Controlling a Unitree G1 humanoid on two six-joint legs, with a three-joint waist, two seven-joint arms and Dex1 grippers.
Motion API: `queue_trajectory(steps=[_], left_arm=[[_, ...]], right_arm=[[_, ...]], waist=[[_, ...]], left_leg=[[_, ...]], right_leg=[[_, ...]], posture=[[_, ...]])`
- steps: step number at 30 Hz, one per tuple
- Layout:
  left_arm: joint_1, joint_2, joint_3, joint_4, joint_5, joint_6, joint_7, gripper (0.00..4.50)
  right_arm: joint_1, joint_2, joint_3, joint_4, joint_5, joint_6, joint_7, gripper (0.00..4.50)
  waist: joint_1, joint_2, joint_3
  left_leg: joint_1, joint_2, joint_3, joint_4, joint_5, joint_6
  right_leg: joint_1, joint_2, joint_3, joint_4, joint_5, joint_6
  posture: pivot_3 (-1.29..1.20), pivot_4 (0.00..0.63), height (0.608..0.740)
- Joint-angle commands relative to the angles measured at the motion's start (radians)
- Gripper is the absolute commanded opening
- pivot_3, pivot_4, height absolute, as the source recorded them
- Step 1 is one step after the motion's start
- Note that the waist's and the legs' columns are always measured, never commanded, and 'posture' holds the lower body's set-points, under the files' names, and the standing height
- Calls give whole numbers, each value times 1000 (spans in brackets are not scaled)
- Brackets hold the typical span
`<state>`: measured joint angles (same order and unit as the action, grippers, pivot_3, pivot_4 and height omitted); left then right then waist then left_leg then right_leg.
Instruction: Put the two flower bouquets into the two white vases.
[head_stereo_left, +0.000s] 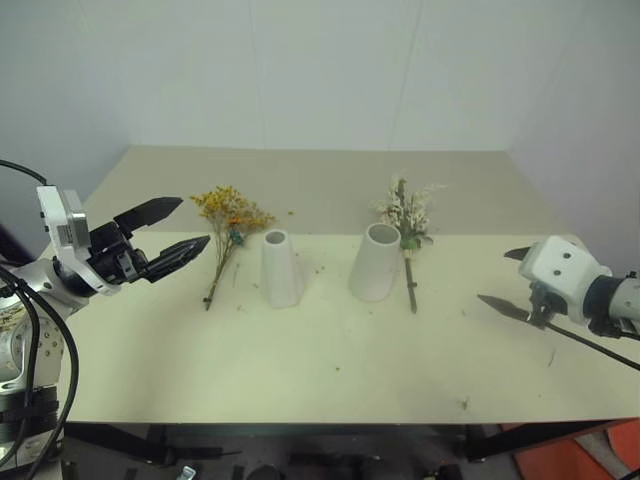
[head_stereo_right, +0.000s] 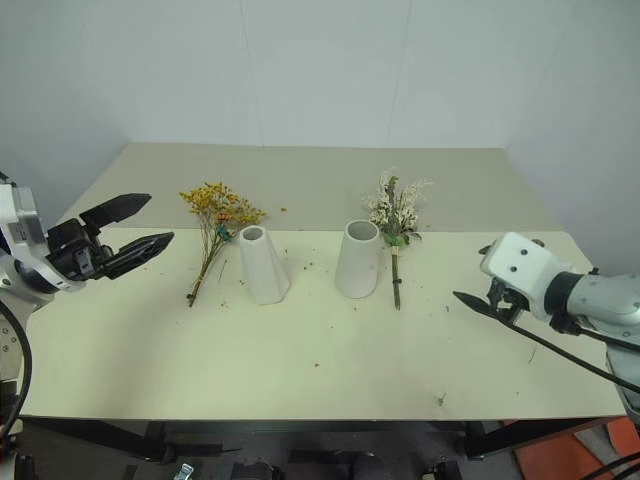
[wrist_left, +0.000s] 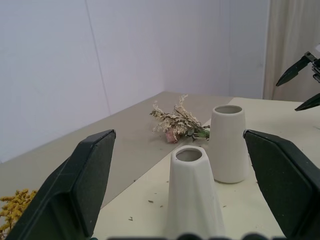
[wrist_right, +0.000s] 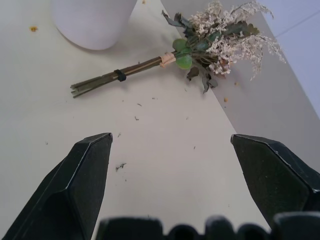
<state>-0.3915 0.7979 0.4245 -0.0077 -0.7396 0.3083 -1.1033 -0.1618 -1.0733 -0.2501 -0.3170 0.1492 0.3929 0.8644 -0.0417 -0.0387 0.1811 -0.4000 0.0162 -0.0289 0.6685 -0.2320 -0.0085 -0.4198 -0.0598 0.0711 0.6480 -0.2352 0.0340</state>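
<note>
Both my left fingers (head_stereo_left: 183, 229) and right fingers (head_stereo_right: 478, 275) gape wide and empty above the cream tabletop (head_stereo_left: 330, 380), so I am only at the reach: the yellow-orange dried bouquet (head_stereo_left: 228, 232) lies beside the slim white tapered vase (head_stereo_left: 280, 268), the cream-white leafy bouquet (head_stereo_left: 408, 228) against the wider white vase (head_stereo_left: 376, 262), and next I must close on a stem.

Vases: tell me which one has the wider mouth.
The wider vase, beside the cream-white bouquet; the slim vase near the yellow bouquet narrows to a small neck.

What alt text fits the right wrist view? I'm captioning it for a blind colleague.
The right gripper hangs open above a pale table, its two black fingers spread wide. Beyond them the cream-white bouquet lies flat on the table, stems toward the base of a white vase.
</note>
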Motion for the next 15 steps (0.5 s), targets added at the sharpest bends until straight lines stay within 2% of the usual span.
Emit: queue_trajectory(steps=[1, 9, 12, 15], left_arm=[[6, 4, 36, -26, -11, -9, 13, 4474], [11, 6, 38, -34, -13, -9, 21, 4474], [15, 6, 36, -38, -10, -9, 26, 4474], [14, -5, 28, -61, -27, 9, 38, 4474]], right_arm=[[9, 2, -55, -33, -10, -7, -24, 4500], [-13, -5, -37, -14, -24, -22, -31, 4500], [-74, 25, -24, 4, -23, 26, -83, 4500], [-188, 59, 58, 52, -69, 139, -158, 4500]], waist=[[0, 0, 0], [0, 0, 0], [-3, 0, 0], [-5, 0, 0]], left_leg=[[0, 0, 0, 0, 0, 0], [0, 0, 0, 0, 0, 0], [0, 0, 0, 0, 0, 0], [1, 0, 0, 0, 0, 0]], right_leg=[[0, 0, 0, 0, 0, 0], [0, 0, 0, 0, 0, 0], [0, 0, 0, 0, 0, 0], [0, 0, 0, 0, 0, 0]], posture=[[0, 150, 740], [0, 150, 740], [0, 150, 740], [0, 150, 740]])
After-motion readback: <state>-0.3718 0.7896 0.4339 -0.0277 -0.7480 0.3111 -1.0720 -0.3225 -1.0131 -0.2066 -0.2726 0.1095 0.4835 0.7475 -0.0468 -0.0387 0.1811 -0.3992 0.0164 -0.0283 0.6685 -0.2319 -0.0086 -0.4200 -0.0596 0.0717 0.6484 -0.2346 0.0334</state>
